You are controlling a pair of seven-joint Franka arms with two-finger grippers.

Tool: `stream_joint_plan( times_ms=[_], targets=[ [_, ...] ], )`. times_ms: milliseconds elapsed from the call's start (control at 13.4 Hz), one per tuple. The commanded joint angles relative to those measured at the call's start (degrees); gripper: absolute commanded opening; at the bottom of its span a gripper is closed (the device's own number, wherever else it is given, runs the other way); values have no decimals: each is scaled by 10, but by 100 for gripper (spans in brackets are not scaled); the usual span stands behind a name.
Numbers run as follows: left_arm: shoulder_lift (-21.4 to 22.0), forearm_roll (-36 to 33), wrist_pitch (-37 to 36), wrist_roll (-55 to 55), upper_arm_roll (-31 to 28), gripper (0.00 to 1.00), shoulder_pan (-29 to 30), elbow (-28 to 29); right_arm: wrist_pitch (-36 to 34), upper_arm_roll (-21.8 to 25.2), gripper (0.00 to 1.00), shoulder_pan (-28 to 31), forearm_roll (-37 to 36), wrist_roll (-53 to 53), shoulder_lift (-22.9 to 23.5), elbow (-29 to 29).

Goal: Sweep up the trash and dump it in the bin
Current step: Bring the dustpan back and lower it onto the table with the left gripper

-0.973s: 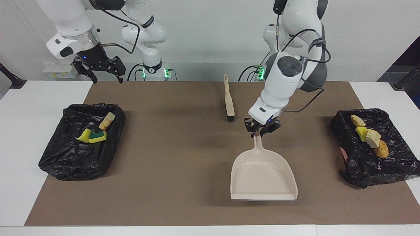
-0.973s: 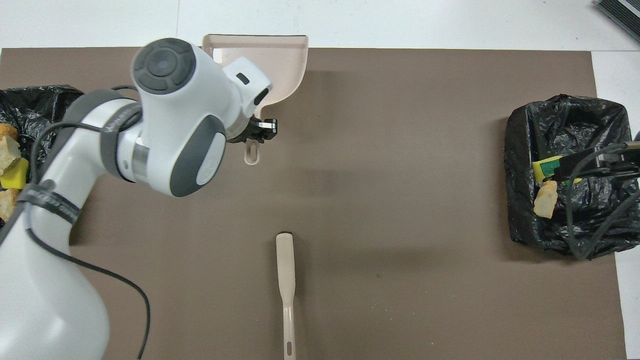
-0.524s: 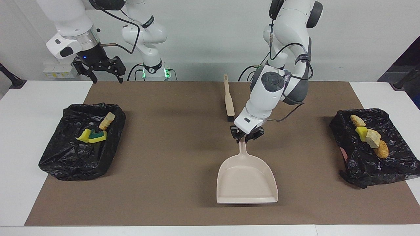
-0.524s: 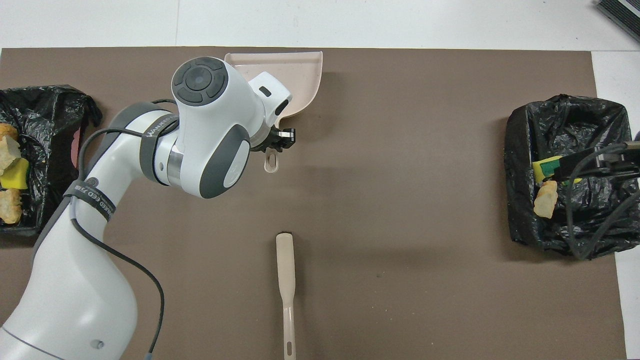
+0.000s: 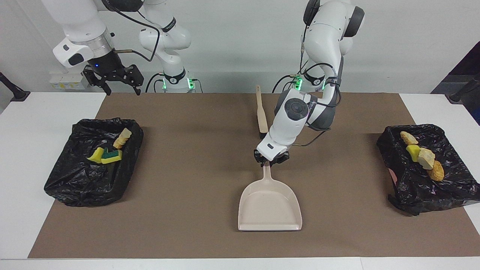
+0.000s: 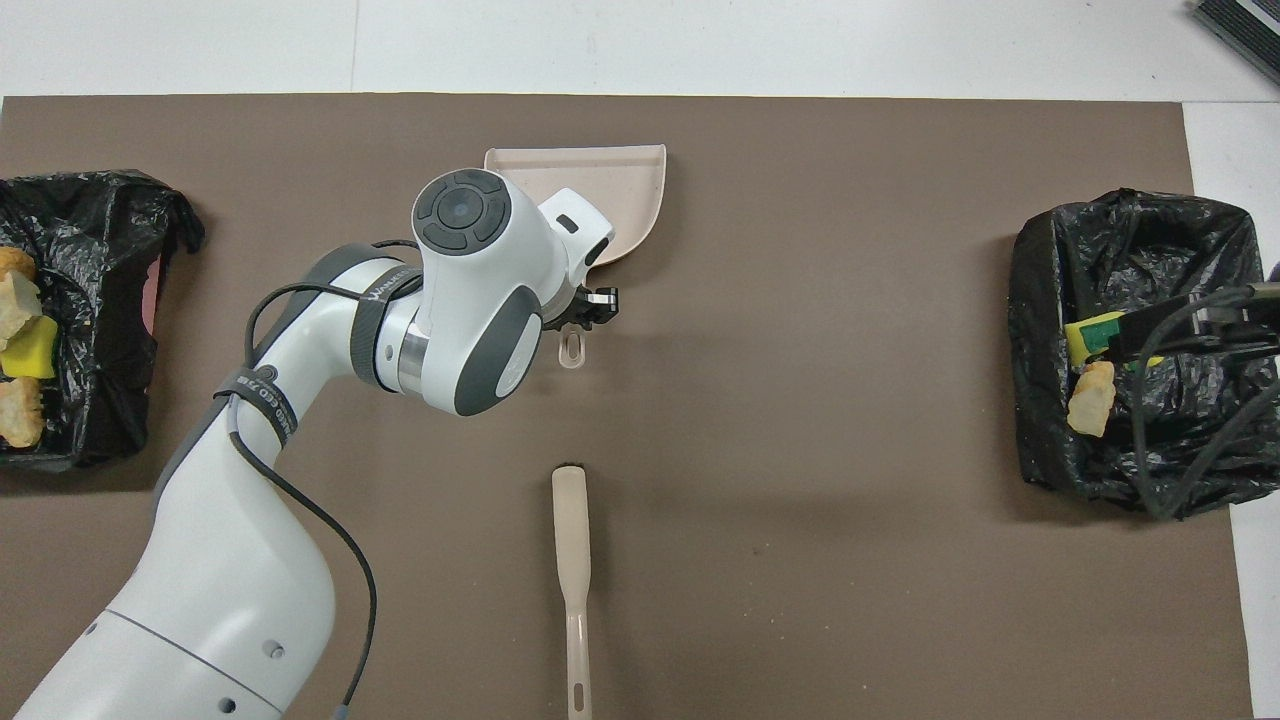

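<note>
Brown surface (image 5: 187, 168): dustpan (image 5: 270, 204) is clamped at its handle by left hand (image 5: 270, 160), scoop kept flat; right hand (image 5: 114, 77) is spread, waiting.

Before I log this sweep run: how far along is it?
Nearly done. Every scrap of trash in view lies in the two black-lined bins, none on the brown mat. The left gripper holds the empty dustpan by its handle at mid-mat. The brush lies loose; the right gripper waits open.
</note>
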State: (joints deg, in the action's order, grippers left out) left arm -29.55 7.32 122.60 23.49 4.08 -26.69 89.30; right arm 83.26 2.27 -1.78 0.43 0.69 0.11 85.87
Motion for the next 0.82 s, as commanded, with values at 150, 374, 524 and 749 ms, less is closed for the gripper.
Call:
stream_joint_plan(
  times_ms=[150, 374, 524, 749],
  targets=[
    [9, 2, 47, 7, -6, 100, -2, 3, -6, -8, 100, 10, 4, 6, -1, -4],
    [44, 1, 10, 7, -12, 100, 27, 3, -6, -8, 100, 10, 4, 6, -1, -4],
    [66, 1, -20, 3, -12, 100, 57, 3, -6, -8, 100, 10, 4, 6, -1, -4],
    [102, -2, -56, -1, -27, 100, 87, 5, -6, -8, 100, 10, 4, 6, -1, -4]
  ],
)
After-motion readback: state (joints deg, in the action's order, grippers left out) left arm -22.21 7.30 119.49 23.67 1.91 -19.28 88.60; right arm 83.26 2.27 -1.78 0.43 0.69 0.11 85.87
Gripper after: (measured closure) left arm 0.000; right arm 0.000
